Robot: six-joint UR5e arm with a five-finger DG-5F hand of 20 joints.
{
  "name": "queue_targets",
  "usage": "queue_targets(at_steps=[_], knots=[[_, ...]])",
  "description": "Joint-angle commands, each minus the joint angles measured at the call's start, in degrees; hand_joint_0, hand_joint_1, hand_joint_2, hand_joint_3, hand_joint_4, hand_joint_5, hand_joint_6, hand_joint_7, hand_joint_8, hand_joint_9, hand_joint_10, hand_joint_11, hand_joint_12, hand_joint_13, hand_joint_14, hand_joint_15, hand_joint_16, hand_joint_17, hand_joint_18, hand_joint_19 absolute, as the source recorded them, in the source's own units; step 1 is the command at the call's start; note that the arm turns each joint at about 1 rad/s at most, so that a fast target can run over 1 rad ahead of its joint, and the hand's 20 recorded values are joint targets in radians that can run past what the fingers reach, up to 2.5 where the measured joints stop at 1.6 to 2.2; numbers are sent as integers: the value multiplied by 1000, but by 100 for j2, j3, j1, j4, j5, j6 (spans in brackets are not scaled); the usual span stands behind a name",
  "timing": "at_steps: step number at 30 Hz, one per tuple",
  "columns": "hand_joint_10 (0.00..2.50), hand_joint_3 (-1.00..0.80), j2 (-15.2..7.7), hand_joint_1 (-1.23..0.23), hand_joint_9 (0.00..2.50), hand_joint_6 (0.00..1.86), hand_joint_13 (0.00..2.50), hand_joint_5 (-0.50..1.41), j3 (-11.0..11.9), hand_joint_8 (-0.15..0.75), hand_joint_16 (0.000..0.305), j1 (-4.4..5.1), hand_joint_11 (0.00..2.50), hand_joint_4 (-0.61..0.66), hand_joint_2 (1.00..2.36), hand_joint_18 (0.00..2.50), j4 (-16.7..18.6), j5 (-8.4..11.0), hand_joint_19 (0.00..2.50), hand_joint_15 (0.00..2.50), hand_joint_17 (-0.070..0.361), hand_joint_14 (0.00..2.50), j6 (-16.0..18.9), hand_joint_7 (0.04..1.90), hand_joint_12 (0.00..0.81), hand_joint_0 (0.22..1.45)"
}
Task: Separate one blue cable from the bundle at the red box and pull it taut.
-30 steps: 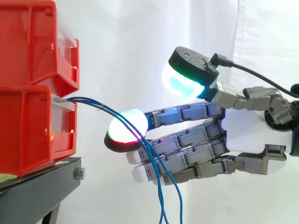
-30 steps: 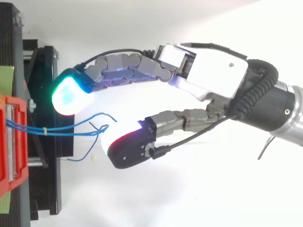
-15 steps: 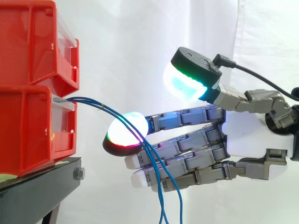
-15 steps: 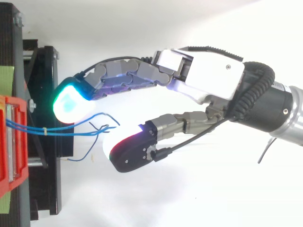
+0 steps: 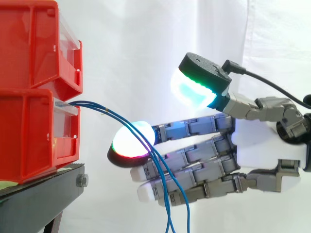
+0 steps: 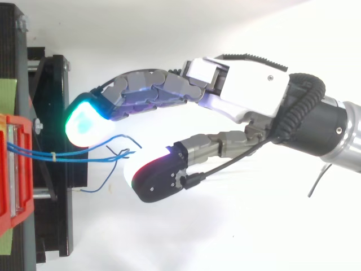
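Side view: robot hand (image 5: 265, 145) spread wide; blue cables (image 5: 108, 112) from red box (image 5: 34, 131) hang between thumb and fingers (image 5: 194, 160).

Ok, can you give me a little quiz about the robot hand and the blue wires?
1. True or false: the blue cables come out of the top red bin.
2. The hand is: A) open, B) curled into a fist, C) squeezing a bin.
3. Fill in: the stand at the bottom is coloured ___.
Key: 1 false, they leave the lower red bin. 2 A. 3 black.
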Motion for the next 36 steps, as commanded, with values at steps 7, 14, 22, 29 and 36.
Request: queue_targets(at_steps=[7, 14, 22, 29, 36], knots=[[8, -500, -245, -617, 440, 502, 509, -178, 5, 274, 40, 10, 205, 264, 1000, 341, 251, -171, 281, 189, 89, 7, 301, 732, 337, 541], [8, -500, -254, -630, 467, 502, 534, -191, 75, 273, 38, 1, 267, 251, 1000, 361, 294, -250, 259, 202, 84, 8, 345, 765, 331, 571], [9, -497, -263, -648, 478, 502, 541, -193, 84, 275, 37, 1, 281, 252, 1000, 361, 426, -259, 252, 208, 82, 8, 451, 784, 328, 582], [9, -498, -369, -649, 486, 502, 550, -197, 84, 274, 36, -43, 301, 251, 1000, 365, 549, -470, 244, 211, 81, 8, 723, 792, 327, 591], [10, -488, -369, -635, 498, 502, 555, -193, 84, 274, 36, -69, 322, 261, 1000, 368, 549, -470, 251, 212, 81, 8, 873, 827, 325, 595]])
